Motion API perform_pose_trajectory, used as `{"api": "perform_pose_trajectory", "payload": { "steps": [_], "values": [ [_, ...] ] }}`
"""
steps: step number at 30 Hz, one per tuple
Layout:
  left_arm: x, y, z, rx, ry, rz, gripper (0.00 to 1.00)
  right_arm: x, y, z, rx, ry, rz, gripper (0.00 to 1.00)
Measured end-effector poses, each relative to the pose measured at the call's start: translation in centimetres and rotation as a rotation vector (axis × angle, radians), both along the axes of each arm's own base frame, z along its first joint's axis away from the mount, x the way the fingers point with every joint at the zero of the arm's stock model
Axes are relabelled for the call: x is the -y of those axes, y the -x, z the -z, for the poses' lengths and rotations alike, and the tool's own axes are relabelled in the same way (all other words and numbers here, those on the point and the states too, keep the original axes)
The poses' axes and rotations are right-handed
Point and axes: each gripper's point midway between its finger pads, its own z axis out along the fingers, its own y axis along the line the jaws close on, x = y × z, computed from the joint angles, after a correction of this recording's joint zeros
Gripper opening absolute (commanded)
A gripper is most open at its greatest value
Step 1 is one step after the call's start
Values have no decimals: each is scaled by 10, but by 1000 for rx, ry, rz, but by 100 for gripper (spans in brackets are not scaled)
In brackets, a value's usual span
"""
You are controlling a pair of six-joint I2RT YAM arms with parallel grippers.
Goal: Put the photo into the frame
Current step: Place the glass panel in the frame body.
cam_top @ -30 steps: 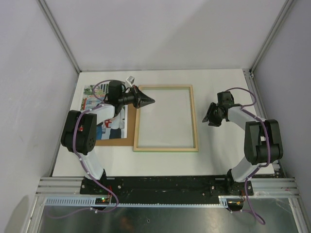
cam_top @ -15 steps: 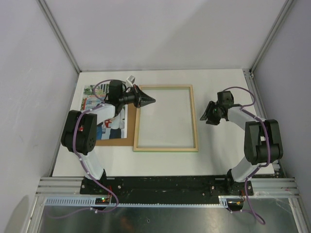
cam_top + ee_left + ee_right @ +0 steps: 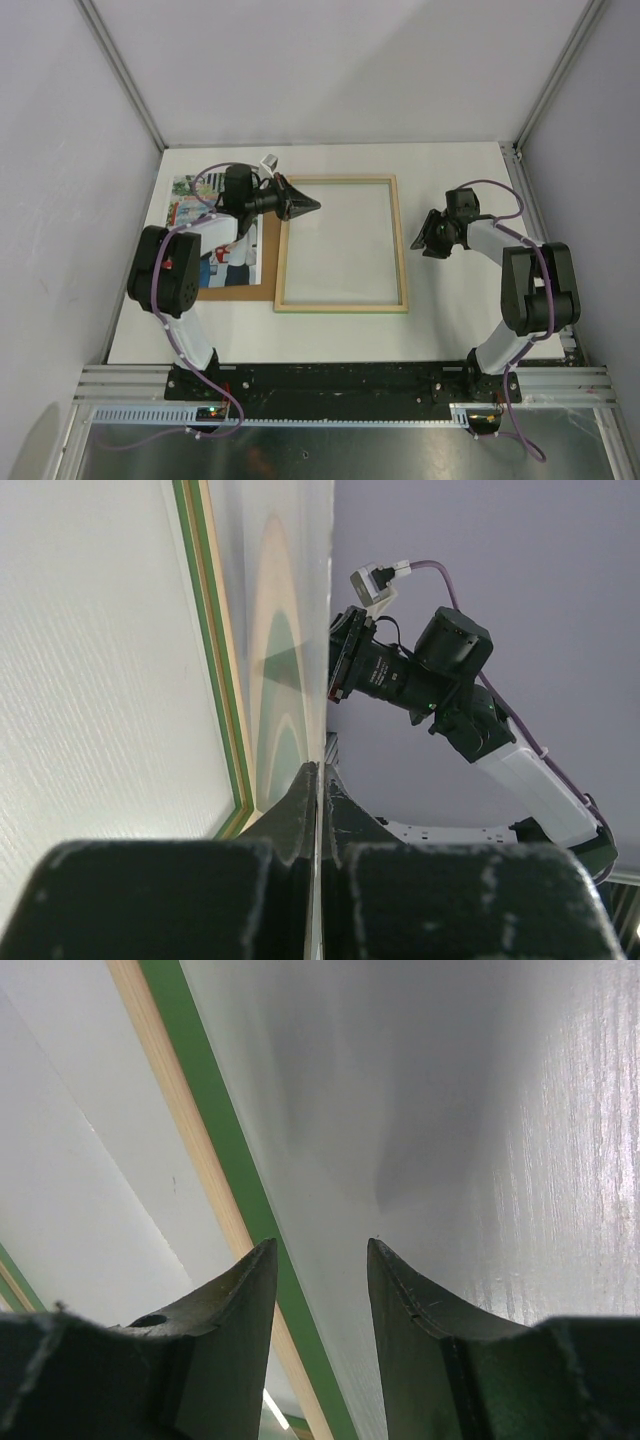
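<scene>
At the far left of the table (image 3: 450, 325), the photo (image 3: 188, 200) is lying face up on a brown backing board (image 3: 267, 262), well outside the frame. The left arm is reaching over it, so the middle of the print is staying hidden.

The left gripper (image 3: 312, 206) is pointing to the right, with its tip hanging over the frame's far left corner. In the left wrist view the two fingers (image 3: 300, 815) are pressing shut on the edge of a thin clear sheet (whether the tip is touching the wood, I cannot tell).

In the centre, the frame (image 3: 399, 245) is lying flat with its pale wood side up. Its left rail is sitting just beside the board's right edge, and only white table is showing inside its opening.

On the right, the right gripper (image 3: 422, 238) is hovering near the frame's right rail, on the outer side. Its wrist view is showing the fingers (image 3: 240, 1290) parted a little, gripping nothing, with the green and wood rail (image 3: 195, 1125) running past the left finger.
</scene>
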Motion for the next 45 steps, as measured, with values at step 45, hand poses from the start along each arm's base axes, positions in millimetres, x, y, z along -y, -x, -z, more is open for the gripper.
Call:
{"api": "perform_pose_trajectory", "payload": {
  "steps": [45],
  "values": [
    [4,-14,26,-18,2,1,0,-7,-1,13,-19,-12,-20,45]
  ]
}}
